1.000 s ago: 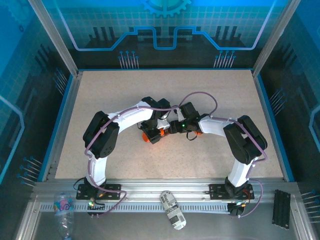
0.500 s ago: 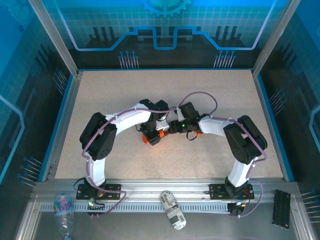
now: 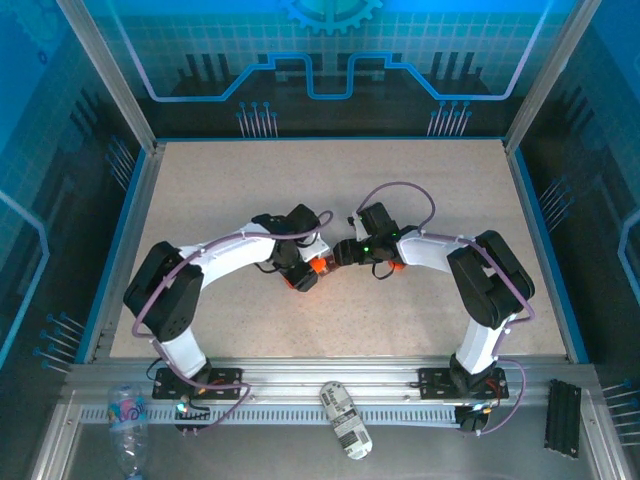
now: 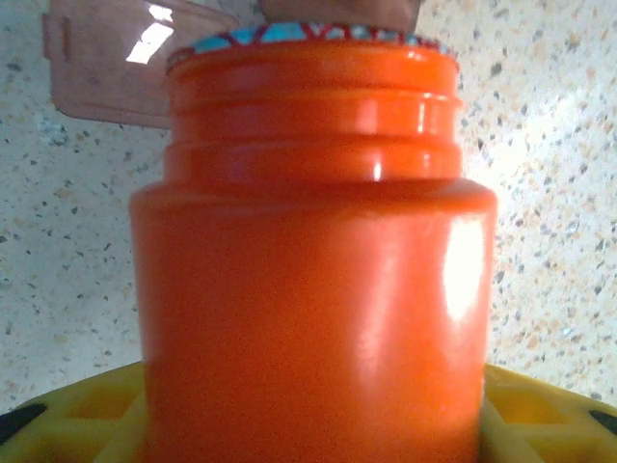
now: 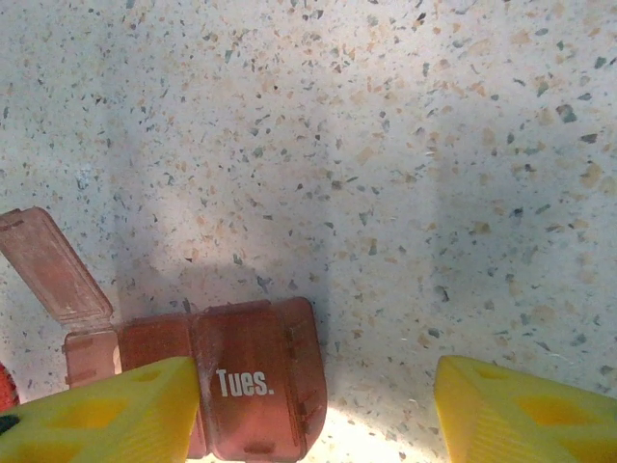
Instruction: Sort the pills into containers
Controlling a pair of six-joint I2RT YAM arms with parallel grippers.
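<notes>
Right wrist: red-brown tray [image 5: 154, 352], lid [image 5: 255, 386] marked "Tues.", one flap [image 5: 53, 265] open — right pincer [image 5: 313, 410] apart; left pincer [image 4: 308, 420] clamps orange bottle [image 4: 308, 270].

The bottle [image 4: 308, 289] is glossy orange, its top edge ringed in blue and red. Behind the bottle, the tray [image 5: 255, 376] is translucent red-brown, one lid lettered "Tues." in white. The table [image 5: 386, 145] under the bottle is beige, speckled brown and grey. The right gripper [image 5: 313, 386] has yellow fingers [image 5: 106, 410].
</notes>
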